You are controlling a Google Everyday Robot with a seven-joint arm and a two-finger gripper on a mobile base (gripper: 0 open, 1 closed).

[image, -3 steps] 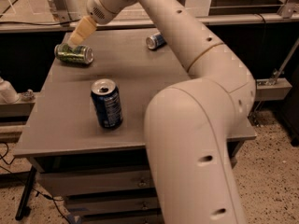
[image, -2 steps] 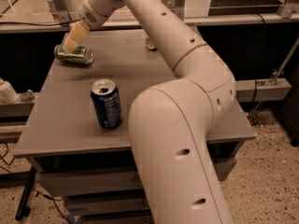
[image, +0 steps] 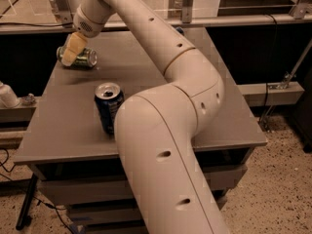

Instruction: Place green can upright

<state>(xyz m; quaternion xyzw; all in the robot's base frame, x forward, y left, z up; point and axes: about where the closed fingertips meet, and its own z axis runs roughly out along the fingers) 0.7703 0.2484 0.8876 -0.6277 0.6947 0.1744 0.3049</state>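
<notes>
The green can (image: 86, 58) lies on its side near the far left corner of the grey table (image: 63, 130), its silver end facing right. My gripper (image: 72, 50) hangs from the long cream arm and is right at the can's left half, covering part of it. I cannot tell whether it is touching the can. The can rests on the table surface.
A dark blue soda can (image: 108, 106) stands upright and opened in the middle of the table, close to my arm's big elbow link (image: 161, 145). A white bottle (image: 7, 95) sits on a ledge left of the table. Metal rails run behind the table's far edge.
The arm has swung left and the gripper has come down closer onto the green can. The arm now covers the small can at the far right of the table.
</notes>
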